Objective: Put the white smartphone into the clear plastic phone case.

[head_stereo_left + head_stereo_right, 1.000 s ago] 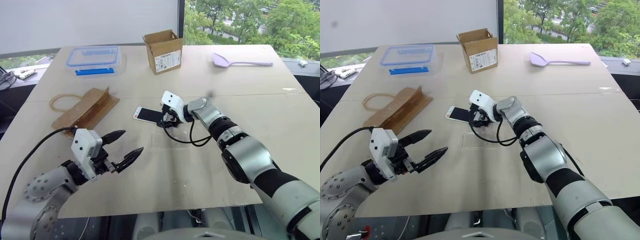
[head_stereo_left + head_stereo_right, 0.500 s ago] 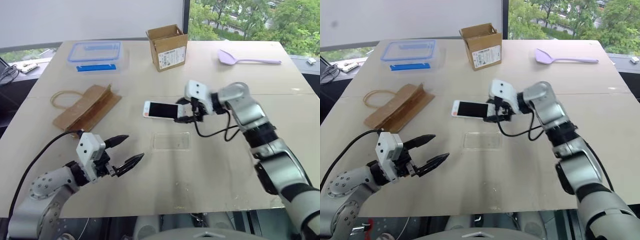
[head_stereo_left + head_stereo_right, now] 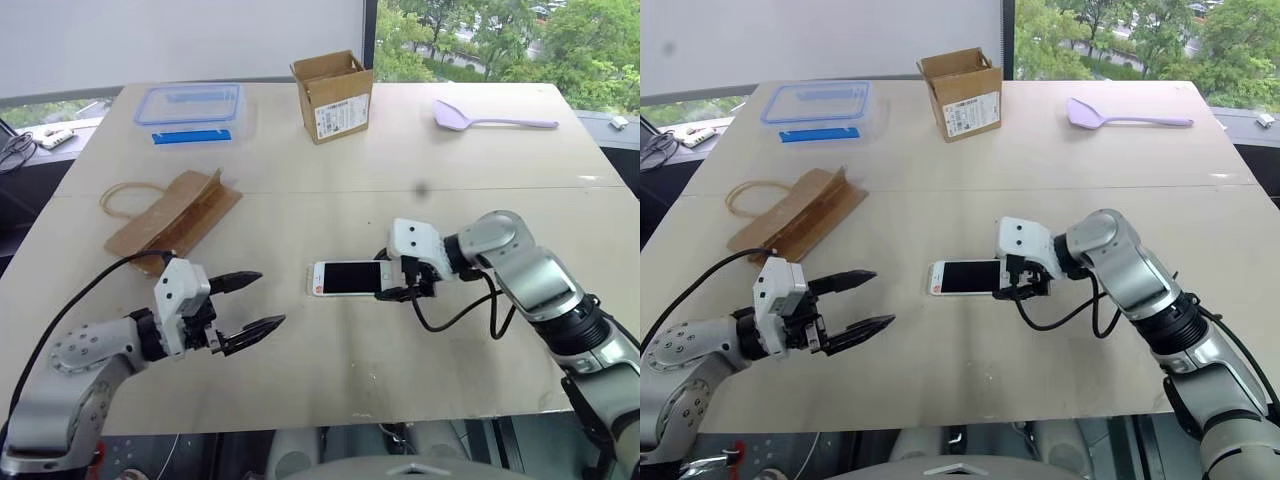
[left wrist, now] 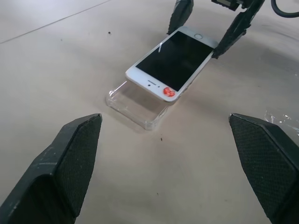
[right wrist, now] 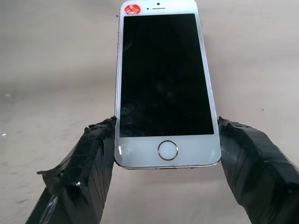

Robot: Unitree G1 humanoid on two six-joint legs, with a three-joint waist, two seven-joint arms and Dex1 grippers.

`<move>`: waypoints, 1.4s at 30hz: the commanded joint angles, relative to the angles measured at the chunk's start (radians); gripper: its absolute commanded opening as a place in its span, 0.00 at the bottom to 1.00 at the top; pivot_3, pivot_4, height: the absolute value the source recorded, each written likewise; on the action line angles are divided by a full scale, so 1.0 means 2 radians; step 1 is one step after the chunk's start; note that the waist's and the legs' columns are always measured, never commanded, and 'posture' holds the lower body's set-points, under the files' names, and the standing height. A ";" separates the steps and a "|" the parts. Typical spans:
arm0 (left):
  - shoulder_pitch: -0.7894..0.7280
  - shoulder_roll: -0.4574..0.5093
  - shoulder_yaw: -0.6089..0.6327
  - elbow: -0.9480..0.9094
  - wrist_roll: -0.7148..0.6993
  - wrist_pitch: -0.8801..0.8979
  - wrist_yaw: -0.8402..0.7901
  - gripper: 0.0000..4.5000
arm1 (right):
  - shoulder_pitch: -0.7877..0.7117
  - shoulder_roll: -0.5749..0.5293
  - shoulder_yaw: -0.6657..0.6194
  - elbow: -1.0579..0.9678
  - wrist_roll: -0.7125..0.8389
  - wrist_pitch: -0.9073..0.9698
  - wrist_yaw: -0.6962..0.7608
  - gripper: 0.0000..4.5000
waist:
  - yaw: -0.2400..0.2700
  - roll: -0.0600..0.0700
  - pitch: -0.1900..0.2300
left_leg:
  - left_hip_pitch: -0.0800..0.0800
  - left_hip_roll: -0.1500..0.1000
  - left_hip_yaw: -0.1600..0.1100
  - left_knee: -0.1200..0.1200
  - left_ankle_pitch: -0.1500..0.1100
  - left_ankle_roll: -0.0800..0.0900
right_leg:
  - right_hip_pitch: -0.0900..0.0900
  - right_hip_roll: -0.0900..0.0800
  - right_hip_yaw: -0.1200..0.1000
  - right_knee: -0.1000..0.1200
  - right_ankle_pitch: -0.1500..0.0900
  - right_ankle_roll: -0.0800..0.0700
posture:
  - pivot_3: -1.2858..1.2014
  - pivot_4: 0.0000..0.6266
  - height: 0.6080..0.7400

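While its forearm reaches in from the near left corner of the table (image 3: 330, 400), the left gripper (image 3: 250, 300) points across toward the right with its 2 black fingers (image 4: 70, 158) spread wide and nothing between them. It hovers just above the tabletop, well apart from the phone.

Past it, near the table's middle, the right arm comes in from the right side, bent at the elbow, its wrist turned so the right gripper (image 3: 385, 283) points left and slants downward. Its 2 taped fingertips (image 5: 93, 154) pinch the white smartphone (image 3: 345, 278) by the long edges at the home-button end, screen up. The phone sticks out toward the left gripper, with a red sticker at its far end.

From the left wrist view, the clear plastic phone case (image 4: 135, 105) lies on the table directly under the phone's free end; the phone sits tilted above it, not seated inside.

Farther back on the left lies a flattened brown paper bag (image 3: 175, 212). Along the far edge stand a clear box with a blue lid (image 3: 188, 110), an open cardboard box (image 3: 333, 95) and a lilac spatula (image 3: 485, 117).
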 commanded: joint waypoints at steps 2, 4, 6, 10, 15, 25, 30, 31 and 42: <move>0.005 0.003 0.008 -0.008 -0.002 -0.010 -0.004 1.00 | -0.005 -0.001 0.011 0.001 0.003 -0.005 -0.012 0.65 | 0.000 0.000 0.000 | 0.000 0.000 0.000 0.000 0.000 0.000 | 0.000 0.000 0.000 0.000 0.000 0.000 | 0.52 0.24 1.00; 0.009 0.002 0.010 -0.011 -0.002 -0.011 -0.002 1.00 | -0.006 -0.002 0.018 0.005 0.002 -0.008 -0.014 0.65 | 0.000 0.000 0.000 | 0.000 0.000 0.000 0.000 0.000 0.000 | 0.000 0.000 0.000 0.000 0.000 0.000 | 0.52 0.24 1.00; 0.014 0.001 0.011 -0.013 -0.002 -0.012 -0.001 1.00 | -0.007 -0.002 0.024 0.010 0.001 -0.009 -0.016 0.65 | 0.000 0.000 0.000 | 0.000 0.000 0.000 0.000 0.000 0.000 | 0.000 0.000 0.000 0.000 0.000 0.000 | 0.52 0.24 1.00; 0.018 0.000 0.014 -0.015 -0.003 -0.013 0.001 1.00 | -0.008 -0.003 0.031 0.015 0.000 -0.008 -0.019 0.65 | 0.000 0.000 0.000 | 0.000 0.000 0.000 0.000 0.000 0.000 | 0.000 0.000 0.000 0.000 0.000 0.000 | 0.52 0.24 1.00; 0.024 -0.004 0.014 -0.018 -0.002 -0.015 0.004 1.00 | -0.013 -0.002 0.034 0.024 0.002 0.000 -0.023 0.65 | 0.000 0.000 0.000 | 0.000 0.000 0.000 0.000 0.000 0.000 | 0.000 0.000 0.000 0.000 0.000 0.000 | 0.52 0.24 1.00; 0.026 -0.005 0.011 -0.016 -0.001 -0.019 0.005 1.00 | -0.029 0.001 0.024 0.032 0.014 0.011 -0.026 0.65 | 0.001 0.000 0.000 | 0.000 0.000 0.000 0.001 0.000 0.000 | 0.000 0.000 0.000 0.000 0.001 0.001 | 0.52 0.24 1.00; 0.027 -0.006 0.009 -0.016 0.000 -0.021 0.005 1.00 | -0.034 -0.002 0.026 0.037 0.015 0.004 -0.026 0.65 | 0.001 0.000 0.000 | 0.000 0.000 0.000 0.001 0.000 0.000 | 0.000 0.000 0.000 0.000 0.001 0.001 | 0.52 0.24 1.00; 0.027 -0.006 0.009 -0.016 0.000 -0.021 0.005 1.00 | -0.034 -0.003 0.027 0.038 0.014 0.002 -0.026 0.65 | 0.001 0.000 0.000 | 0.000 0.000 0.000 0.001 0.000 0.000 | 0.000 0.000 0.000 0.000 0.001 0.001 | 0.52 0.24 1.00; 0.033 -0.007 0.009 -0.019 -0.001 -0.022 0.006 1.00 | -0.030 -0.015 0.045 0.034 0.004 -0.026 -0.012 0.65 | 0.002 0.000 0.000 | 0.000 0.000 0.000 0.001 0.000 0.000 | 0.000 0.000 0.000 0.001 0.001 0.001 | 0.52 0.24 1.00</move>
